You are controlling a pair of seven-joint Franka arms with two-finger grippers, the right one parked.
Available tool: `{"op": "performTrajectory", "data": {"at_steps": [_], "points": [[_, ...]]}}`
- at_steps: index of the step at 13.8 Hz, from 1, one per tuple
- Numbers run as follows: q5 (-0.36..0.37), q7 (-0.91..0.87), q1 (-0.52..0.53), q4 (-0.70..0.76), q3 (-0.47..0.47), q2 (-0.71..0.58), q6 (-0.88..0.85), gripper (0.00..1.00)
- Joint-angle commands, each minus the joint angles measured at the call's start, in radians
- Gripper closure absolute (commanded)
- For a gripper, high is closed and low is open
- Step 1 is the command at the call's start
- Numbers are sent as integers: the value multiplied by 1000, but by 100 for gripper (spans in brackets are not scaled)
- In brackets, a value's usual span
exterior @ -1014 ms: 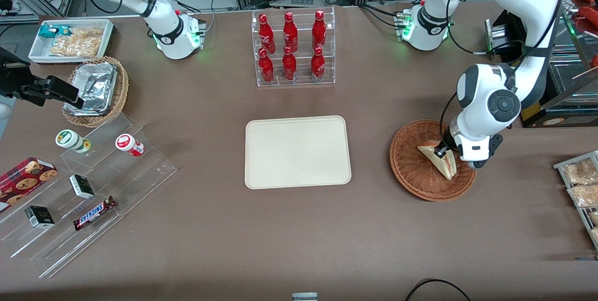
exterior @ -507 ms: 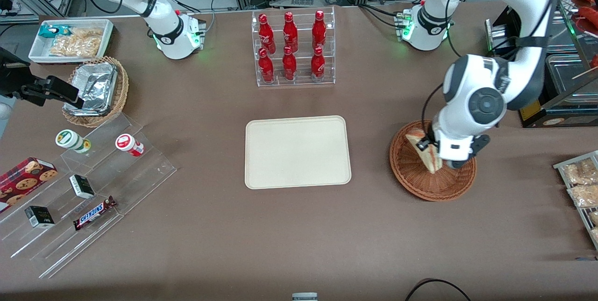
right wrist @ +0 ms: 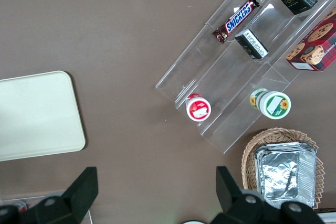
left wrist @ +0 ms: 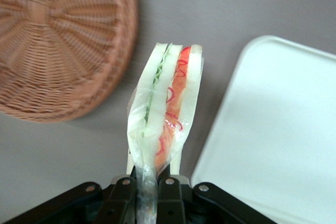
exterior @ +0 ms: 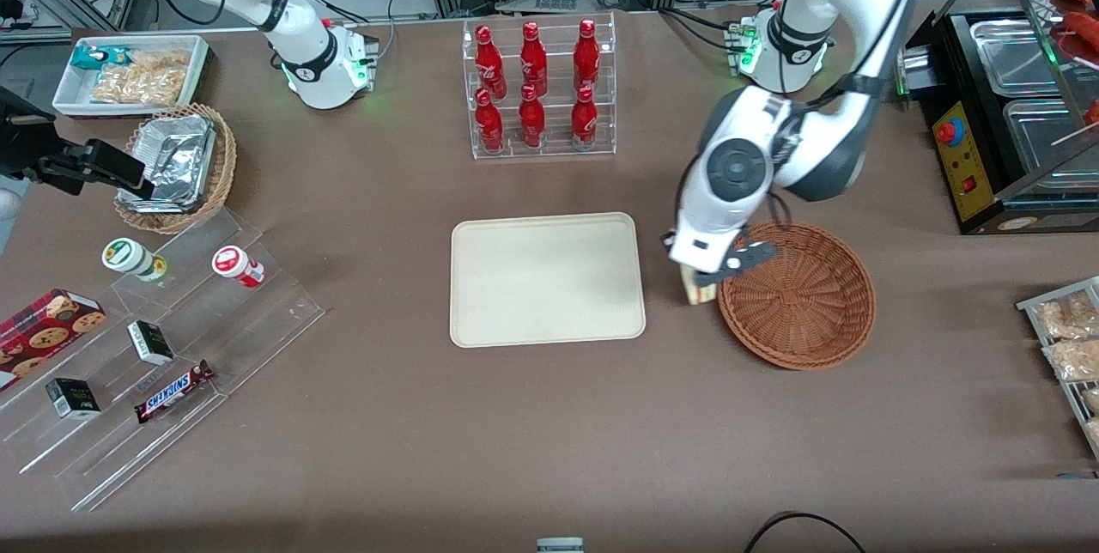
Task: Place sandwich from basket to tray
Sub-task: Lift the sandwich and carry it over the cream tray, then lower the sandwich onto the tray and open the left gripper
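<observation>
My left gripper (exterior: 700, 278) is shut on the sandwich (left wrist: 167, 109), a plastic-wrapped wedge of white bread with green and red-orange filling. It holds the sandwich in the air over the bare table, in the gap between the reddish-brown wicker basket (exterior: 798, 295) and the cream tray (exterior: 547, 278). In the front view only a small corner of the sandwich (exterior: 697, 291) shows under the hand. The basket (left wrist: 58, 40) has nothing in it. The tray (left wrist: 278, 135) has nothing on it. The tray also shows in the right wrist view (right wrist: 37, 114).
A clear rack of red bottles (exterior: 538, 89) stands farther from the front camera than the tray. Toward the parked arm's end are a tan wicker basket with foil trays (exterior: 176, 156), a white bin of snacks (exterior: 129, 74) and a clear stepped shelf (exterior: 163, 347). A black appliance (exterior: 996, 115) stands toward the working arm's end.
My left gripper lifted the sandwich out of the basket and carried it toward the tray. The basket now has nothing in it.
</observation>
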Motion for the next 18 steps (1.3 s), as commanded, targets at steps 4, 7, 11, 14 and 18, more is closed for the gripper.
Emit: {"op": "performTrajectory", "data": {"at_steps": [4,7,11,14,18], "points": [[-19,-53,-149,238,13,223,8,93],[-23,-121,-215,327,13,305,15,94],[-26,-170,-260,343,13,328,99,94],[-25,-196,-260,359,-15,354,142,94],[-25,-228,-272,408,-16,397,140,94]]}}
